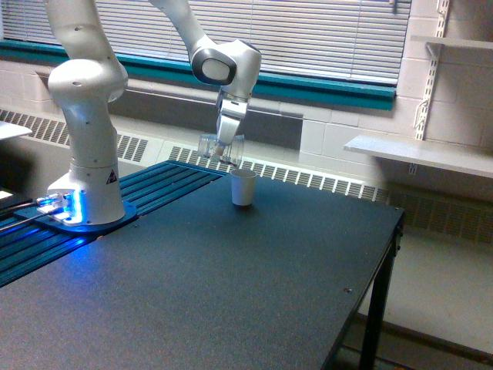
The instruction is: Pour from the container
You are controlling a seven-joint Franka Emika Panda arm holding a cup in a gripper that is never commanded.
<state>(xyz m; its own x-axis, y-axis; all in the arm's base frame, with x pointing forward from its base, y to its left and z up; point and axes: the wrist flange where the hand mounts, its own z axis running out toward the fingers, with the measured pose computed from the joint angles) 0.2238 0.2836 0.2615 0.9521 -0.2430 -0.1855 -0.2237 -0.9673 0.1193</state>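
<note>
At the exterior view's left, the robot's white base [83, 166] stands on a blue-lit round mount, which sits on a ribbed blue-black panel [154, 189] at the edge of the dark surface [231, 285]. The arm rises out of frame and comes back down toward the middle of the view, ending in a rounded wrist joint [219, 65]. Below it the pincer [224, 151] points roughly sideways and is clenched on the container [218, 149], a small clear plastic cup held in the air above the surface. The cup lies tipped on its side, its mouth turned toward the exterior view's right; its contents are too faint to make out. Just below and to the right of the cup's mouth, a white paper cup [243, 187] stands upright on the surface, near the far edge. The two cups are close but do not appear to touch. Farther right, the surface is bare down to its corner and black leg [376, 308]. Beyond it, a white wall shelf [420, 154] hangs on the block wall, with window blinds [308, 38] across the back.
</note>
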